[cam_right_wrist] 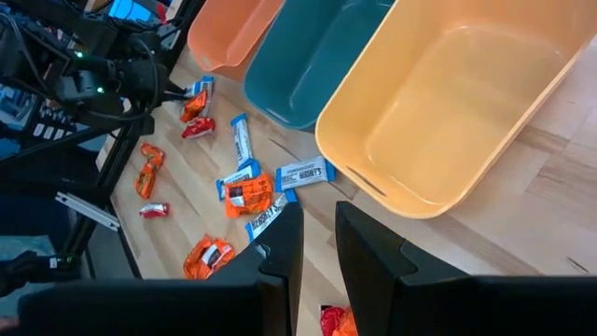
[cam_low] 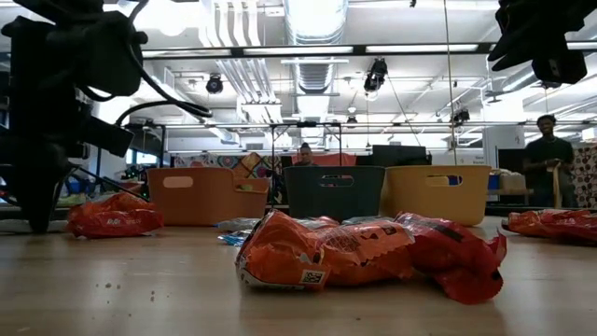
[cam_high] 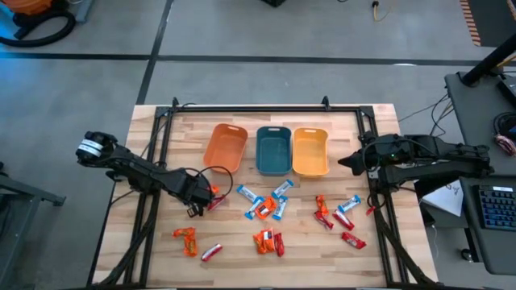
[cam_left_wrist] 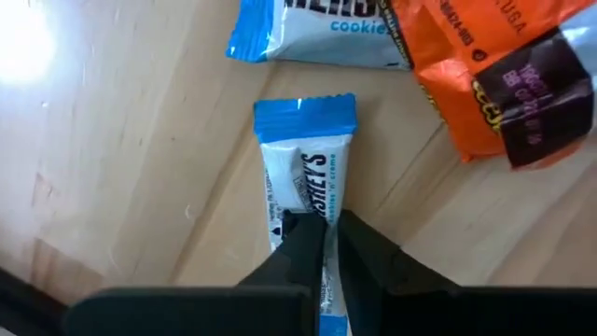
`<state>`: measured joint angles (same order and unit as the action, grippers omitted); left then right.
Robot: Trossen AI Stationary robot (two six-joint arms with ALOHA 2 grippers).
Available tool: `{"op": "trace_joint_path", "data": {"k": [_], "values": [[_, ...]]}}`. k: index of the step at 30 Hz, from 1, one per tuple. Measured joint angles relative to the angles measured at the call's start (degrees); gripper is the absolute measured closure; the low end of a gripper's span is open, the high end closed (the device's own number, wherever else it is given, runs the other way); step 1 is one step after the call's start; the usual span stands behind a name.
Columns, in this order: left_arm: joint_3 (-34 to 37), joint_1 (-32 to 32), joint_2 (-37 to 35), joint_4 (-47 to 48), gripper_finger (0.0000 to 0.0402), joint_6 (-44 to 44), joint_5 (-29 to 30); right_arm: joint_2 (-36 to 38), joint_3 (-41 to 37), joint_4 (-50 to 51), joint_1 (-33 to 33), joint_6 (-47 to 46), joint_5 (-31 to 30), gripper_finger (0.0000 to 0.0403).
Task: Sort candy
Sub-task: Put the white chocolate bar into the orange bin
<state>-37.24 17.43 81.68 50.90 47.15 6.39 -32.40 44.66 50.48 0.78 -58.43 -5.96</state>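
Observation:
Small wrapped candies, blue-and-white, red and orange, lie scattered on the wooden table [cam_high: 161, 242] in front of three bins: one cluster [cam_high: 266, 205] at the middle, another [cam_high: 334, 213] to the right, one [cam_high: 268, 240] near the front. My left gripper [cam_high: 201, 197] is low over the table at the left end of the spread, shut on a blue-and-white candy [cam_left_wrist: 303, 159]. A red-orange candy [cam_high: 214, 199] lies right beside it. My right gripper [cam_high: 345, 161] hovers open beside the yellow-orange bin [cam_high: 310, 151], holding nothing. My left gripper [cam_left_wrist: 326, 247] pinches the blue-and-white candy between its two fingers at the wrapper's near end [cam_left_wrist: 322, 219]. The fingers lie along the candy, whose blue crimped far end [cam_left_wrist: 305, 117] points away from them. Whether the candy is lifted off the table I cannot tell.
The orange bin [cam_high: 226, 147], teal bin [cam_high: 273, 150] and yellow-orange bin stand side by side at the table's far middle. Another blue-and-white candy [cam_left_wrist: 308, 37] and an orange one [cam_left_wrist: 494, 75] lie just beyond the held one. Black frame rails [cam_high: 161, 153] run along the table's sides. People stand in the room behind.

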Motion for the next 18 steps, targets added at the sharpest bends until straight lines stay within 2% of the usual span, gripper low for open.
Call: {"op": "trace_joint_path", "data": {"k": [13, 18], "values": [[-5.21, 0.04, -8.16, 1.69, 0.0401, -1.25, -3.98, 0.0, 0.0, -0.02, 0.0, 0.7, -0.04, 0.0344], [-11.85, 0.04, -13.4, 1.45, 0.0401, -5.78, -4.86, 0.0, 0.0, -0.34, 0.0, 0.83, -0.04, 0.0344]]}}
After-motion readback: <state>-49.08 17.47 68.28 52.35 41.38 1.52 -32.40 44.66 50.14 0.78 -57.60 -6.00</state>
